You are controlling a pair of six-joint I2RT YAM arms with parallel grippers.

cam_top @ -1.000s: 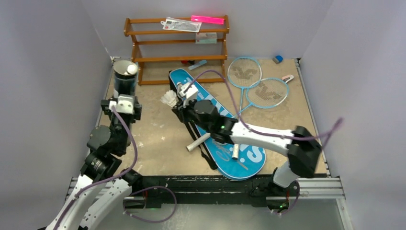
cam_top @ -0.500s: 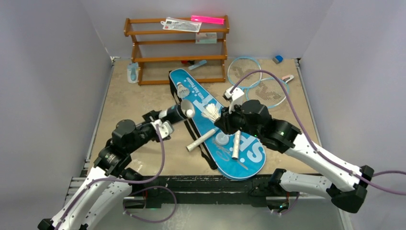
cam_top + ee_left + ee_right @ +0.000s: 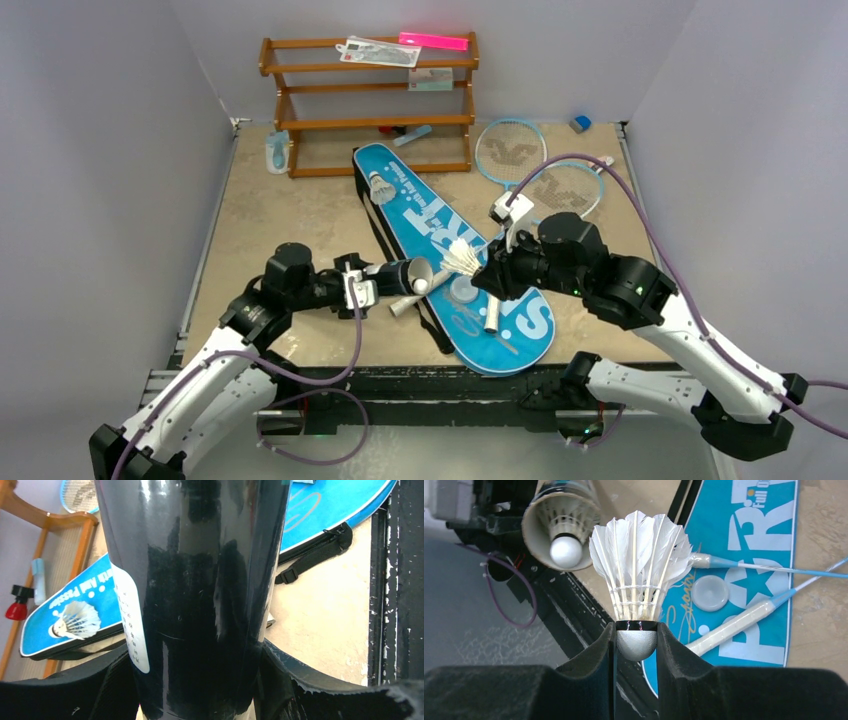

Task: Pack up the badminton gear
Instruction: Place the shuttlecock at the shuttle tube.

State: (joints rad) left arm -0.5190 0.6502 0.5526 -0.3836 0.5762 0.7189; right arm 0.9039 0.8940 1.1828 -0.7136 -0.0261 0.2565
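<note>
Top view: we find the left gripper (image 3: 380, 285) clamped around the black tube (image 3: 405, 273), which is held roughly level with its open mouth facing right. The right gripper (image 3: 484, 272) pinches a shuttlecock (image 3: 462, 257), feathers toward that mouth and just apart from it, above the blue bag (image 3: 400, 200). A second shuttlecock (image 3: 378, 186) lies on the bag's far end.

Left wrist view: the tube fills the gap between both fingers and touches each.

Right wrist view: the jaws stand narrow on the held shuttlecock's cork. A third shuttlecock (image 3: 565, 545) sits inside the tube mouth. A white racket handle (image 3: 734, 625) lies on the bag.
</note>
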